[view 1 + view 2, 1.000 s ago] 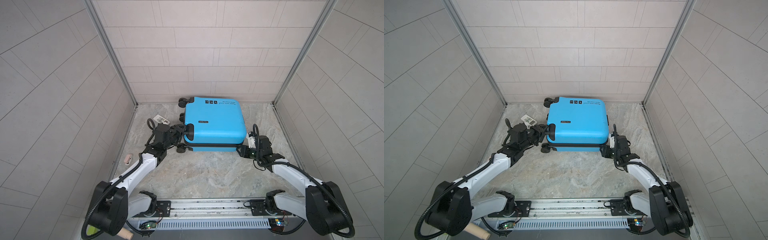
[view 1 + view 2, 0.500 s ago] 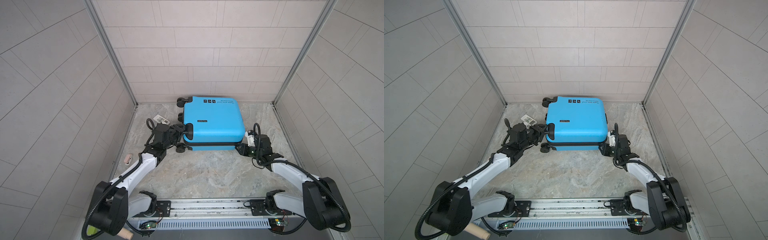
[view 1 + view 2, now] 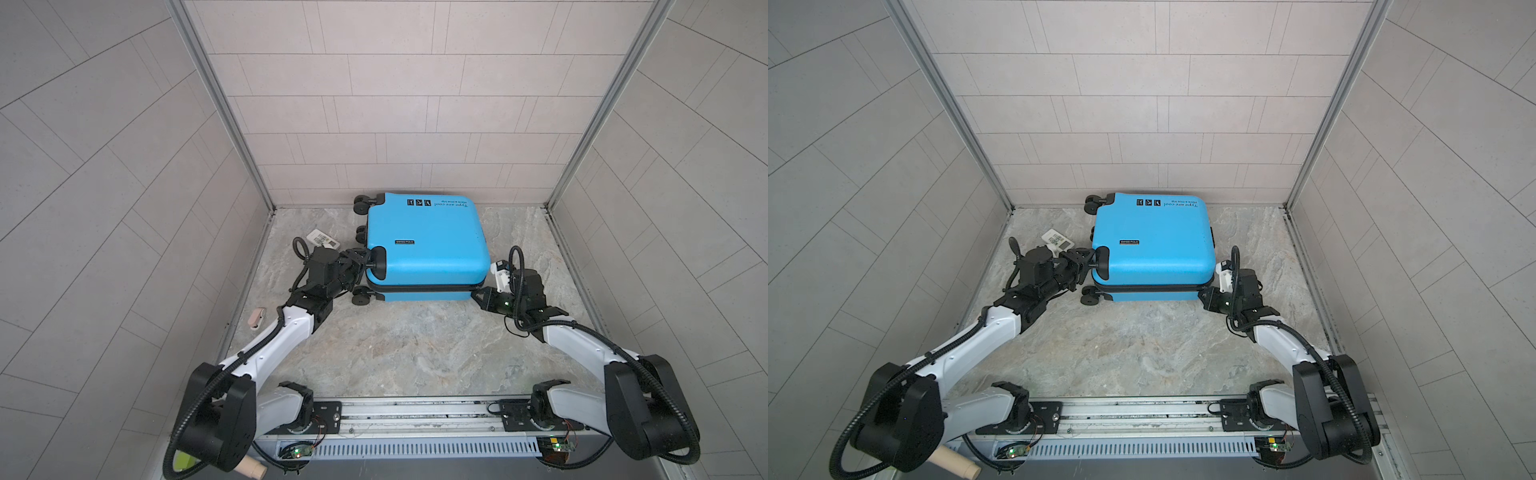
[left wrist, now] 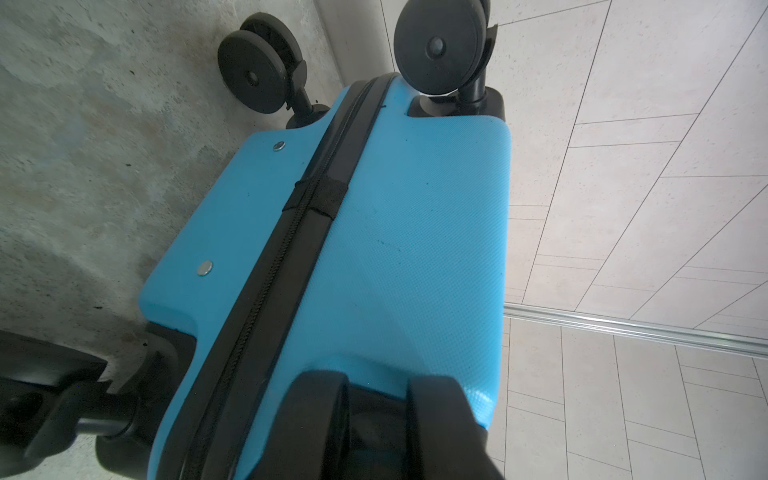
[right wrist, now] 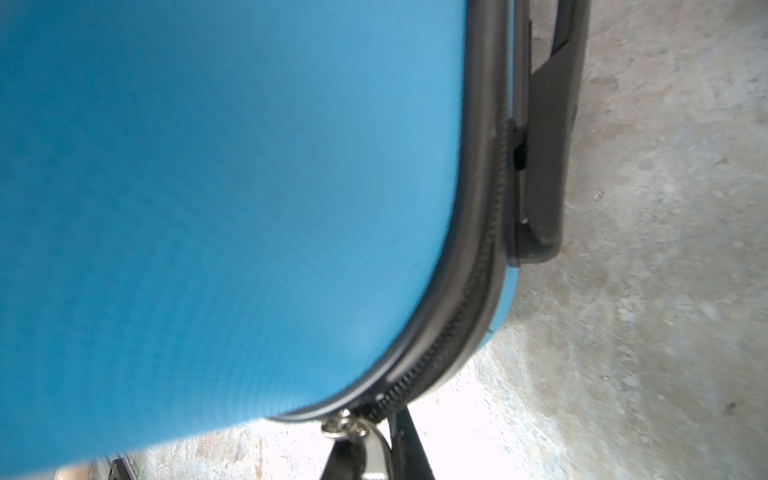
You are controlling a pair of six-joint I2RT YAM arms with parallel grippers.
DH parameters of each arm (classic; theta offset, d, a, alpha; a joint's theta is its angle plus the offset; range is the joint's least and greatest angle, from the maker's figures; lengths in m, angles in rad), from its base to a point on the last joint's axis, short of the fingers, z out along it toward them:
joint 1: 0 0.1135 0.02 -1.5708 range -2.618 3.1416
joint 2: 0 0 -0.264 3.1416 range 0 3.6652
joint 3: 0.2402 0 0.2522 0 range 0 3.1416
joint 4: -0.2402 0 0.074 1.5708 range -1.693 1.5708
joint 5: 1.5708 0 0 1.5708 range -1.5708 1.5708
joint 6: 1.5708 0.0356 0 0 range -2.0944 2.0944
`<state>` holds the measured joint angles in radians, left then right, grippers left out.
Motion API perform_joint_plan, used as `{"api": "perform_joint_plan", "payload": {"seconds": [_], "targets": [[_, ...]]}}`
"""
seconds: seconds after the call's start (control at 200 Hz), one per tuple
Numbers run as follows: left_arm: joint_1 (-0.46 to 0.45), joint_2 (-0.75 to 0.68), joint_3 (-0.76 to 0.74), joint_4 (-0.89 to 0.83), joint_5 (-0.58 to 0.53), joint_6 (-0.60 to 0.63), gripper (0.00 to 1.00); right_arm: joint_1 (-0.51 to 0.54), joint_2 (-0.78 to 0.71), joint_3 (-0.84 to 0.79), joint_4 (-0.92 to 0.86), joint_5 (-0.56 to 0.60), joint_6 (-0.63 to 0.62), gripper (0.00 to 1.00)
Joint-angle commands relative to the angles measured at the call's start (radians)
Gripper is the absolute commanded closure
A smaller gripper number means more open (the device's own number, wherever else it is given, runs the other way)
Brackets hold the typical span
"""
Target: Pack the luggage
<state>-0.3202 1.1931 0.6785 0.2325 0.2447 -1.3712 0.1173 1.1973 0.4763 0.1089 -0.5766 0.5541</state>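
Observation:
The luggage [image 3: 424, 245] [image 3: 1152, 245] is a bright-blue hard-shell suitcase lying flat and closed at the back of the floor, wheels to the left. My left gripper [image 3: 363, 261] [image 3: 1090, 259] [image 4: 376, 419] is shut on the near-left black wheel [image 3: 377, 259]. My right gripper [image 3: 478, 296] [image 3: 1204, 297] [image 5: 374, 451] is at the near-right corner, shut on the metal zipper pull [image 5: 365, 442], which sits between its black fingers [image 5: 411, 451]. The black zipper [image 5: 469, 299] [image 4: 266, 299] runs round the seam.
A white barcode tag [image 3: 322, 239] [image 3: 1057, 240] lies on the floor left of the luggage. A small pinkish item [image 3: 257, 318] rests by the left wall. The luggage's black handle [image 5: 544, 166] faces the right wall. Tiled walls close in on three sides.
My right gripper has closed onto the zipper pull at the near-right corner. The luggage has shifted slightly to the left. The left gripper keeps its hold on the wheel.

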Motion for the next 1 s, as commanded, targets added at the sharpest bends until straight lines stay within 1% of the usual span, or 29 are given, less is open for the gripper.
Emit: {"api": "perform_joint_plan", "payload": {"seconds": [0.0, 0.15, 0.23, 0.475, 0.696, 0.761, 0.991], "targets": [[0.004, -0.043, 0.033, 0.014, -0.028, 0.095, 1.00, -0.036, -0.035, 0.007, 0.060, 0.088, -0.001, 1.00], [0.019, -0.054, 0.032, -0.007, -0.013, 0.105, 1.00, -0.078, -0.054, -0.013, 0.017, 0.149, 0.010, 1.00], [0.027, -0.064, 0.029, -0.025, -0.007, 0.114, 1.00, -0.101, -0.059, -0.019, 0.008, 0.160, 0.017, 1.00], [0.058, -0.116, 0.012, -0.085, -0.001, 0.133, 1.00, -0.138, -0.044, 0.036, -0.068, 0.204, 0.008, 1.00], [0.086, -0.151, -0.007, -0.114, 0.029, 0.139, 1.00, -0.158, 0.026, 0.138, -0.132, 0.269, -0.029, 1.00], [0.100, -0.158, -0.011, -0.121, 0.043, 0.139, 1.00, -0.168, 0.047, 0.207, -0.176, 0.302, -0.049, 1.00], [0.123, -0.158, -0.010, -0.133, 0.083, 0.144, 1.00, -0.175, 0.133, 0.343, -0.242, 0.355, -0.112, 1.00]]}}
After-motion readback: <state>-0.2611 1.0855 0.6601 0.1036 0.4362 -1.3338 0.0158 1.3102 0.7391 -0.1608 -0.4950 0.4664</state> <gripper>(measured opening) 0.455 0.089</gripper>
